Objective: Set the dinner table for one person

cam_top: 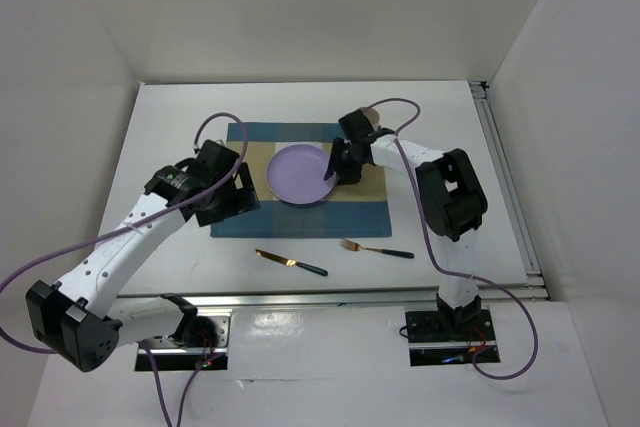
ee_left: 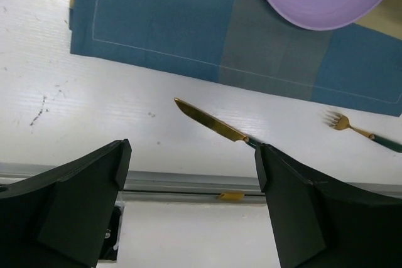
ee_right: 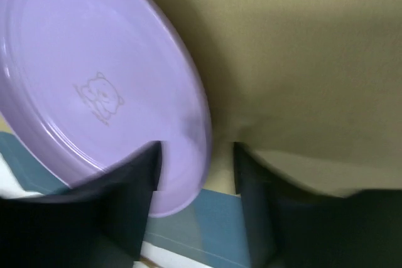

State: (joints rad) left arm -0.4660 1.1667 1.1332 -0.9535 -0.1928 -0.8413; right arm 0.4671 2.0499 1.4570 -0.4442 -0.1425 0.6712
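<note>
The white dinner table holds a checked mat with a purple plate on it. A knife and fork lie at the mat's 6 o'clock. The right gripper, fingers a bit apart, sits over the plate's 3 o'clock rim. The left gripper, at 9 o'clock, is spread wide.

robot lab, white walls, 2 bolted arms
</note>
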